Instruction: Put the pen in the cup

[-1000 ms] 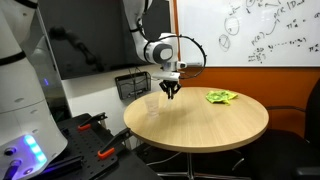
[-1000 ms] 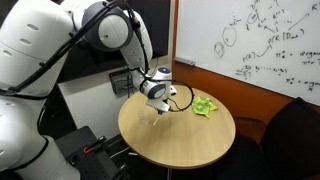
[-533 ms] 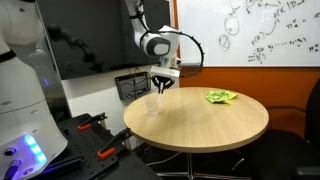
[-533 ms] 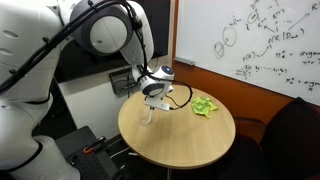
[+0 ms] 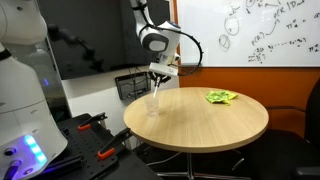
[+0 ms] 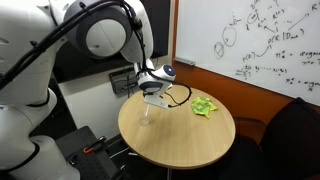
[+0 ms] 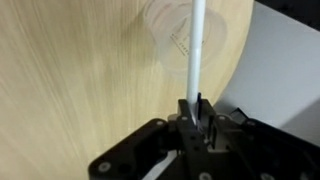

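Wrist view: pen (image 7: 196, 50) tight in closed gripper (image 7: 192, 108), now directly over cup (image 7: 168, 40).

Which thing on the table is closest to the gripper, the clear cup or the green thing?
The clear cup, at the table's edge just below the gripper's pen; the green thing lies far across the table.

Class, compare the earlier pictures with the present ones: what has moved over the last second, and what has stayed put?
The gripper has travelled across the table toward its edge and risen slightly, ending above the clear cup. Its jaws stay shut on the white pen, which now points down at the cup. The cup and the green item have not moved.
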Robot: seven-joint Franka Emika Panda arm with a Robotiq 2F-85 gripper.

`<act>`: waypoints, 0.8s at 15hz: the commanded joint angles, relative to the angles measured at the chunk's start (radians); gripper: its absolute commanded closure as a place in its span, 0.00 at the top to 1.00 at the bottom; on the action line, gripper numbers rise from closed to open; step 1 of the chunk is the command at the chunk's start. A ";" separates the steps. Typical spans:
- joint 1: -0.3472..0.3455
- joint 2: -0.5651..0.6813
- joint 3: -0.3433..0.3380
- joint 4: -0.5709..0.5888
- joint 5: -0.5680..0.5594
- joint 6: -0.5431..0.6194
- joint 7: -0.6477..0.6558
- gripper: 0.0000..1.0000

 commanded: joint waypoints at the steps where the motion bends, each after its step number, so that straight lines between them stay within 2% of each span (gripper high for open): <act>1: 0.011 -0.006 -0.006 0.003 0.032 -0.005 -0.015 0.17; 5: 0.011 -0.006 -0.004 0.000 0.040 -0.005 -0.014 0.17; 6: -0.017 0.018 0.020 0.009 0.050 -0.012 -0.051 0.04; 7: -0.060 0.055 0.066 0.017 0.065 0.004 -0.125 0.04; 11: -0.145 0.141 0.160 0.031 0.080 0.008 -0.310 0.04; 12: -0.177 0.171 0.187 0.036 0.071 -0.023 -0.353 0.04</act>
